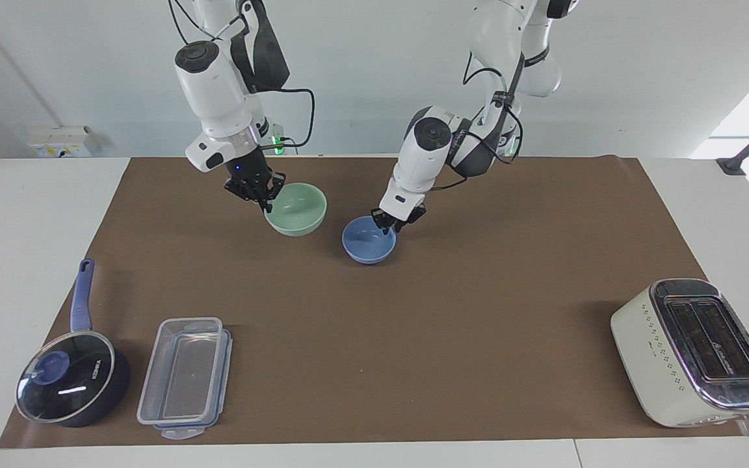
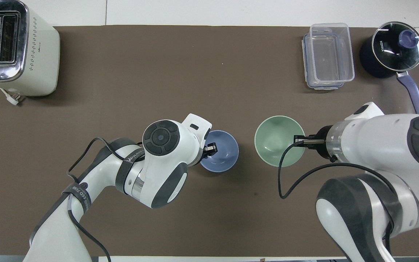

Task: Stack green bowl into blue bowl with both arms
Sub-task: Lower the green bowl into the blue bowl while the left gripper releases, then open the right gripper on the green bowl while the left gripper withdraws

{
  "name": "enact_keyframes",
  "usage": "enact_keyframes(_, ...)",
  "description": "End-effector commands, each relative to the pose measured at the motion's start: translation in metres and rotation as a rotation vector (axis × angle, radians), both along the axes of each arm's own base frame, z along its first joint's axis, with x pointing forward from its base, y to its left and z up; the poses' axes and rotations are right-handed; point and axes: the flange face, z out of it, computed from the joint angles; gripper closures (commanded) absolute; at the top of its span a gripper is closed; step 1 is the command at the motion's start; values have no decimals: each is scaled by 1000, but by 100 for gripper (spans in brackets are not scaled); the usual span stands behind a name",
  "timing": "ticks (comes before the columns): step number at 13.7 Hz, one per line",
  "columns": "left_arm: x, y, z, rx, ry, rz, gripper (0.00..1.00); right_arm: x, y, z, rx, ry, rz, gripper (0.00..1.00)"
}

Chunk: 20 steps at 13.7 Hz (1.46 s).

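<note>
My right gripper point(image 1: 264, 197) is shut on the rim of the pale green bowl point(image 1: 300, 211) and holds it upright a little above the brown mat. My left gripper point(image 1: 387, 224) is opening at the rim of the light blue bowl point(image 1: 368, 246), which is upright and low at the mat; I cannot tell if it touches. The two bowls are side by side with a small gap, the green bowl toward the right arm's end. In the overhead view the green bowl point(image 2: 275, 140) and right gripper point(image 2: 300, 141) are beside the blue bowl point(image 2: 222, 153) and left gripper point(image 2: 211, 149).
A cream toaster point(image 1: 693, 351) stands far from the robots at the left arm's end. A clear plastic container point(image 1: 186, 377) and a dark blue saucepan with a glass lid point(image 1: 69, 383) stand far from the robots at the right arm's end.
</note>
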Motion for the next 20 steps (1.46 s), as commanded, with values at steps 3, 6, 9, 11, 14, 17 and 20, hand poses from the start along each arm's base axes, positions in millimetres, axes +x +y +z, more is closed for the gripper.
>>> enact_keyframes(3,27,39,43,17,3,-6,0,8,58,-17,34,11,-63,100)
enact_keyframes(6,80,132,92,18,45,-64,0,22,91,-29,44,13,-65,100)
enact_keyframes(9,112,214,125,68,21,-80,0,32,135,-51,59,3,-60,100)
enact_keyframes(11,116,252,149,93,11,-131,0,28,140,-61,53,10,-51,100)
enact_keyframes(14,106,305,181,101,21,-215,0,8,157,-79,32,39,-1,100)
enact_keyframes(17,101,331,234,141,50,-301,0,0,158,-96,25,21,16,100)
enact_keyframes(20,89,350,260,141,114,-282,0,-4,156,-98,-1,28,65,100)
